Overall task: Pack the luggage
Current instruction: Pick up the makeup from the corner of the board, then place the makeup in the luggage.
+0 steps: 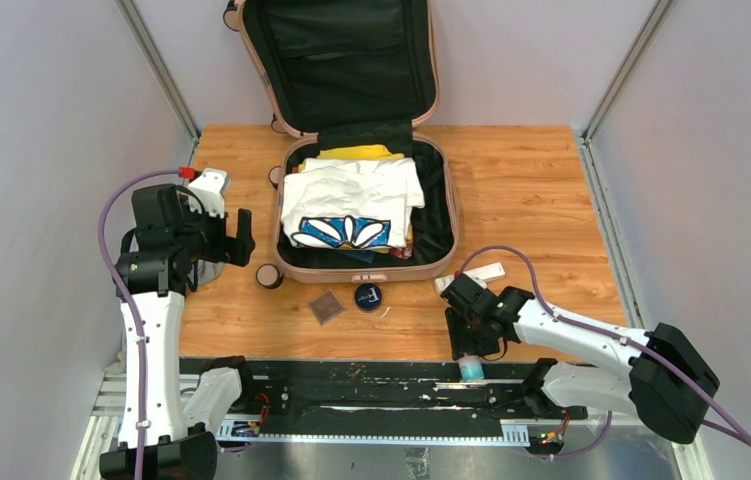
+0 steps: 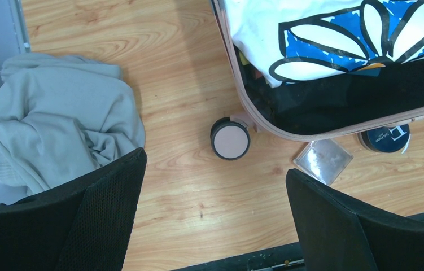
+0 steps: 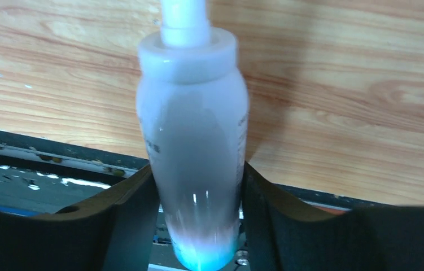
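Right gripper clenched on the white bottle at the table's 5 o'clock edge, left gripper released and empty at 9, tin and packet loose at 6, luggage open at 12 holding folded clothes, so judged partly packed; grey garment is plain only in the left wrist view.

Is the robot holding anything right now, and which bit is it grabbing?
The right gripper pinches a white bottle by its lower body, just above the blue base. The left gripper is open and holds nothing.
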Available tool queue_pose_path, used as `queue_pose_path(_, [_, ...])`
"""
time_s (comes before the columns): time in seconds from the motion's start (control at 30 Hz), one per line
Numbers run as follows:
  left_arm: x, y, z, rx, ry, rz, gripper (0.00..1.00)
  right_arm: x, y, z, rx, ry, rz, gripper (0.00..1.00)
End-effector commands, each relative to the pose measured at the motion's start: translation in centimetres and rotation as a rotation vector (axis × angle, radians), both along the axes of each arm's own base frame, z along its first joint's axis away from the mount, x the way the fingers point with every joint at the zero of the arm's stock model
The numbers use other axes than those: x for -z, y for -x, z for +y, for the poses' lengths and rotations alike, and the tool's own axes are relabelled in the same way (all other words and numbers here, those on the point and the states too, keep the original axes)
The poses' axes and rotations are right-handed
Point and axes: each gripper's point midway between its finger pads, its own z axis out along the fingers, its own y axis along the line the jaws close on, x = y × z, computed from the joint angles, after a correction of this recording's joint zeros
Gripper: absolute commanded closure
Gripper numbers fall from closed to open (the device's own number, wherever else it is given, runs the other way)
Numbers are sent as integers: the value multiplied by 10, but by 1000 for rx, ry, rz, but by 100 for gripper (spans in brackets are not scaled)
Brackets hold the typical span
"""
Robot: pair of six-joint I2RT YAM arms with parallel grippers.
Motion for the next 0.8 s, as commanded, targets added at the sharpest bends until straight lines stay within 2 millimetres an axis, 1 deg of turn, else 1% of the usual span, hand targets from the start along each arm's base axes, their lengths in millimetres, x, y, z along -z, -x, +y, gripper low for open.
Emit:
queue_pose_path(0.0, [3, 1, -3, 20, -3, 10, 0, -1, -10, 18, -16, -46, -50, 55])
queue_pose_path(0.07, [5, 1, -2, 21, -3, 15, 0, -10, -12, 20, -26, -60, -64, 73])
queue_pose_path(0.1, [6, 2, -2, 21, -4, 17, 0, -20, -15, 23, -26, -79, -87, 82])
queue_pose_path(0.13, [6, 2, -2, 22, -5, 17, 0, -30, -17, 21, -25, -83, -104, 89])
queue_pose_path(0.2, [5, 1, -2, 22, -8, 15, 0, -62, -28, 23, -26, -106, -176, 99])
queue_pose_path(0.27, [4, 1, -3, 25, -5, 14, 0, -103, -44, 25, -26, -128, -278, 100])
queue_pose_path(0.3, [4, 1, -3, 27, -1, 14, 0, -135, -57, 29, -27, -158, -341, 100])
queue_pose_path(0.37, [3, 1, -4, 28, 4, 13, 0, -180, -79, 26, -16, -164, -406, 100])
queue_pose_path(0.43, [4, 0, -5, 31, 10, 16, 0, -212, -103, 31, -18, -188, -440, 100])
queue_pose_path(0.47, [5, 1, -5, 33, 10, 17, 0, -223, -116, 34, -19, -189, -457, 100])
queue_pose_path(0.53, [6, 2, -5, 32, 10, 19, 0, -233, -146, 42, -25, -167, -478, 100])
queue_pose_path(0.57, [7, 2, -6, 32, 11, 20, 0, -233, -162, 45, -26, -150, -483, 100])
queue_pose_path(0.63, [8, 4, -6, 34, 11, 21, 0, -218, -202, 56, -37, -112, -460, 100])
queue_pose_path(0.67, [8, 4, -6, 34, 13, 20, 0, -212, -223, 56, -21, -96, -457, 100])
queue_pose_path(0.7, [7, 5, -6, 33, 10, 17, 0, -210, -246, 59, -10, -88, -466, 100])
queue_pose_path(0.77, [5, 5, -5, 26, 5, 10, 0, -192, -280, 65, 4, -73, -431, 100])
